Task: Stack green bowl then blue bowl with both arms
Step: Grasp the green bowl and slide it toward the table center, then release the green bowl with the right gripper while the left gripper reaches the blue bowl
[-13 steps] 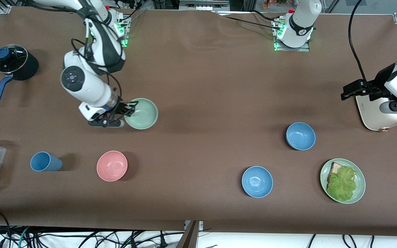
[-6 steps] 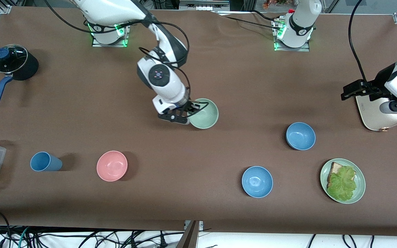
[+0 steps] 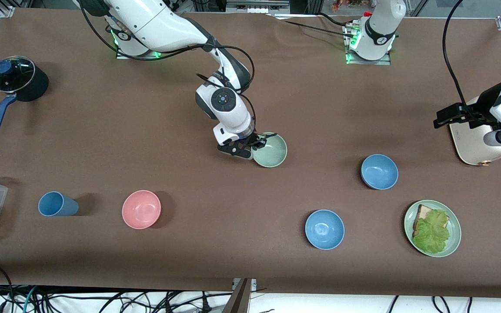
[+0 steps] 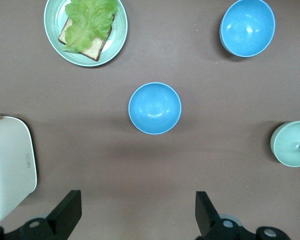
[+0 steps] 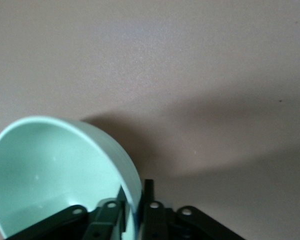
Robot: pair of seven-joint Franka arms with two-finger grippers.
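Right gripper [image 3: 252, 145] at table centre, fingers straddling green bowl [image 3: 272, 151] rim at its nine o'clock edge, grip barely slackened. Blue bowl [image 3: 379, 171] at four o'clock from it, well apart. Left gripper [image 4: 135, 212] waiting spread wide, empty, above white appliance [image 3: 472, 143].

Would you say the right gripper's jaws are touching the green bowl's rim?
Touching. The right wrist view shows the right gripper with one jaw inside and one outside the green bowl, both against its rim.
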